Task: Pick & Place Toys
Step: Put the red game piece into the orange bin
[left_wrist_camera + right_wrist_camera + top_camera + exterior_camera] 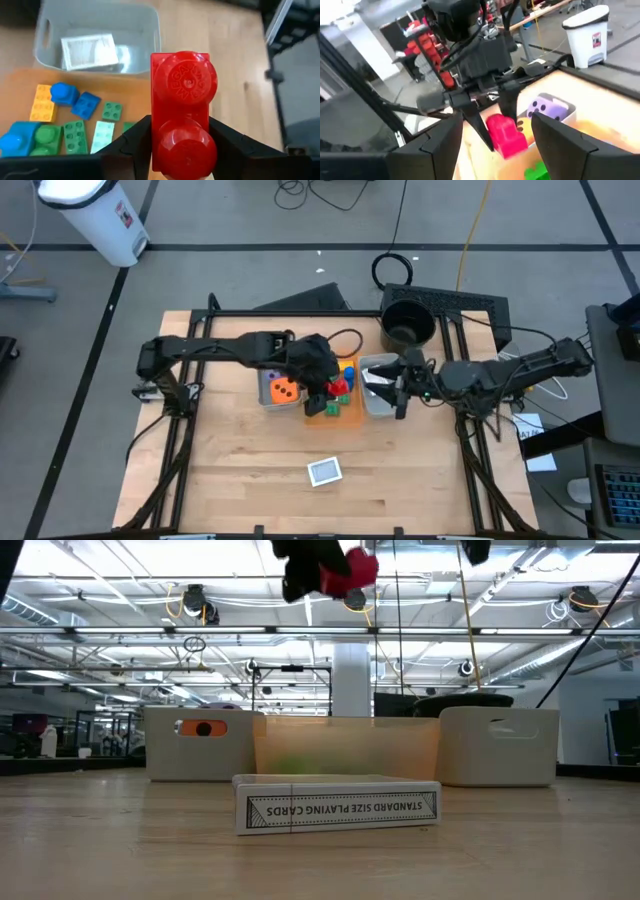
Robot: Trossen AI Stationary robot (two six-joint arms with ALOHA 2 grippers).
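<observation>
Robotics lab / open industrial hall: exposed ceiling trusses [320, 630] with strip lights, grey floor with tape lines [250, 246], cables [330, 192] trailing across it, wooden counter [250, 470] in a black frame.

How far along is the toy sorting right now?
Done: dice sit in the left grey tray, a card in the right grey tray. In hand: the left end effector holds a red brick above the orange tray. Left: the card box on the table.

Black bucket [407, 323]; white bin [95, 215]; grey tray [97, 37].
</observation>
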